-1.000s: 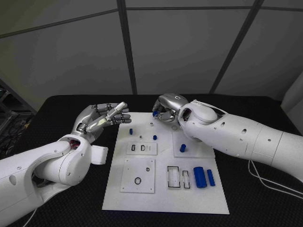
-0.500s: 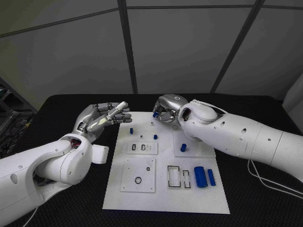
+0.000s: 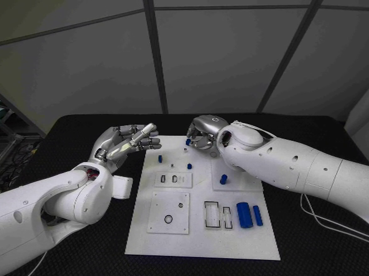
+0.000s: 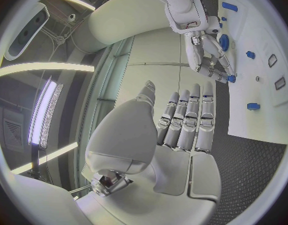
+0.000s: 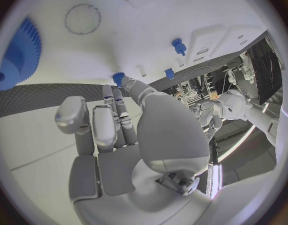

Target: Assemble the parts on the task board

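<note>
While the right hand (image 3: pixel 202 133) hung over the far edge of the task board (image 3: pixel 202 241), its fingers were curled together and a small blue part (image 5: pixel 118 78) was at their tips, near the board's far edge. From the left wrist view the same right hand (image 4: pixel 209 55) reached down with the blue part (image 4: pixel 231 78) at its fingertips, close to the board (image 4: pixel 253 115); whether the part touched the board, I could not tell.

The left hand (image 3: pixel 126 144) was raised above the black table (image 3: pixel 68 129) just off the board's far left corner, palm facing sideways, fingers straight and side by side, holding nothing. Its own wrist view showed the left hand (image 4: pixel 181 122) with the fingers extended and nothing in the palm.

On the board, a small blue peg (image 3: pixel 159 159) stood near the far left corner. A blue piece (image 3: pixel 223 179) stood toward the middle of the right side. Two blue cylinders (image 3: pixel 248 214) lay side by side near the right edge, just beside two narrow rectangular slots (image 3: pixel 216 214). A raised plate with a ring-shaped opening (image 3: pixel 168 213) lay left of the slots. In the right wrist view a blue gear (image 5: pixel 19 55) lay on the board (image 5: pixel 150 20), well apart from the part at the fingertips.
</note>
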Motion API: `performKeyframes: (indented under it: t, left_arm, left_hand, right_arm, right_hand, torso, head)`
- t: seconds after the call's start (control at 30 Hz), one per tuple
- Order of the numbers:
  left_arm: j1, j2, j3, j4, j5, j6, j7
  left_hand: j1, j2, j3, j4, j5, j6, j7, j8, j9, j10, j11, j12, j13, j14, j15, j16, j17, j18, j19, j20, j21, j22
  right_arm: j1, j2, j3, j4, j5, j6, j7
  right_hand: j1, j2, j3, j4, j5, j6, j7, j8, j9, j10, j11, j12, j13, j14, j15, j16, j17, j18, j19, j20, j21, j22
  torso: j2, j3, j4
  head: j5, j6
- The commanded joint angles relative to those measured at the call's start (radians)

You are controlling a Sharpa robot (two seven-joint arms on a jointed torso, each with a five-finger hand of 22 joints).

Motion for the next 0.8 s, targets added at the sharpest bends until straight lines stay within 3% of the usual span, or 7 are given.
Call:
performKeyframes:
  t: [0.03,0.33,0.57,0.63,0.7,0.8]
  left_arm:
    - [0.002,0.000,0.001,0.001,-0.007,0.008,0.002]
    - [0.002,-0.002,0.001,0.001,-0.007,0.009,0.001]
    - [0.002,-0.009,0.001,-0.002,-0.007,0.012,0.000]
    - [0.002,-0.010,0.001,-0.004,-0.007,0.014,0.000]
    - [0.002,-0.011,0.001,-0.006,-0.007,0.015,0.000]
    - [0.002,-0.011,0.001,-0.009,-0.007,0.016,-0.001]
  left_hand:
    - [0.005,0.004,-0.001,-0.004,-0.002,-0.001,0.008,-0.004,-0.001,-0.006,0.003,-0.006,-0.001,-0.004,0.001,-0.004,0.001,-0.011,0.005,0.003,0.000,-0.001]
    - [0.005,0.004,-0.001,-0.004,-0.002,-0.001,0.008,-0.004,-0.001,-0.006,0.003,-0.006,-0.001,-0.004,0.001,-0.004,0.001,-0.011,0.005,0.003,0.000,-0.001]
    - [0.006,0.005,-0.001,-0.005,-0.002,-0.001,0.008,-0.004,-0.001,-0.006,0.003,-0.007,-0.001,-0.004,0.001,-0.005,0.001,-0.011,0.005,0.003,-0.001,-0.002]
    - [0.007,0.006,-0.002,-0.006,-0.002,0.000,0.006,-0.004,-0.001,-0.004,0.002,-0.006,-0.001,-0.003,0.001,-0.006,0.002,-0.011,0.005,0.003,-0.001,-0.002]
    - [0.007,0.006,-0.002,-0.006,-0.002,0.001,0.006,-0.004,-0.001,-0.004,0.002,-0.006,-0.001,-0.002,0.001,-0.006,0.002,-0.011,0.005,0.003,-0.001,-0.002]
    - [0.007,0.006,-0.002,-0.007,-0.002,0.001,0.005,-0.005,-0.001,-0.003,0.002,-0.006,-0.001,-0.002,0.001,-0.006,0.003,-0.011,0.005,0.003,-0.001,-0.002]
  right_arm:
    - [0.002,0.002,0.000,-0.001,-0.003,0.013,-0.003]
    - [0.002,-0.028,0.000,0.046,-0.003,-0.036,0.001]
    - [0.002,-0.151,0.001,0.173,0.054,-0.097,0.001]
    - [0.002,-0.181,0.004,0.200,0.081,-0.094,-0.006]
    - [0.002,-0.211,0.014,0.224,0.115,-0.079,-0.018]
    - [0.002,-0.254,0.025,0.254,0.163,-0.044,-0.051]
  right_hand:
    - [0.001,-0.013,-0.009,0.008,-0.008,-0.036,0.002,-0.002,0.000,-0.055,0.007,0.000,0.000,0.015,0.012,-0.014,-0.025,-0.001,-0.013,0.009,-0.016,-0.022]
    - [0.007,-0.015,-0.025,0.009,-0.008,-0.053,0.001,-0.002,0.001,-0.074,0.007,0.004,0.003,0.012,0.013,-0.019,-0.037,0.002,-0.019,0.012,-0.022,-0.033]
    - [0.006,-0.013,-0.035,0.022,0.008,-0.041,0.000,0.003,0.005,0.001,-0.003,0.032,0.017,0.018,0.005,-0.007,-0.019,0.000,-0.010,0.006,-0.014,-0.020]
    - [-0.002,-0.021,-0.042,0.029,0.011,-0.041,0.004,0.002,0.005,0.034,-0.006,0.044,0.024,0.020,0.002,-0.002,-0.011,-0.001,-0.007,0.003,-0.011,-0.015]
    - [-0.012,-0.033,-0.054,0.037,0.016,-0.045,0.006,0.002,0.005,0.087,-0.012,0.069,0.038,0.021,-0.003,0.002,-0.005,-0.002,-0.004,0.000,-0.009,-0.012]
    - [-0.029,-0.064,-0.096,0.053,0.057,-0.044,-0.016,0.010,0.008,0.192,-0.040,0.136,0.077,0.023,-0.024,0.009,0.006,-0.001,-0.001,-0.021,-0.007,-0.008]
  torso:
    - [0.001,0.0000,-0.0001]
    - [0.001,0.0020,-0.0016]
    - [0.000,0.0033,-0.0082]
    - [-0.001,0.0043,-0.0109]
    - [-0.001,0.0064,-0.0142]
    - [0.000,0.0091,-0.0183]
  head:
    - [0.000,0.000]
    - [0.003,0.001]
    - [-0.002,0.011]
    - [-0.003,0.012]
    - [-0.004,0.012]
    - [-0.008,0.017]
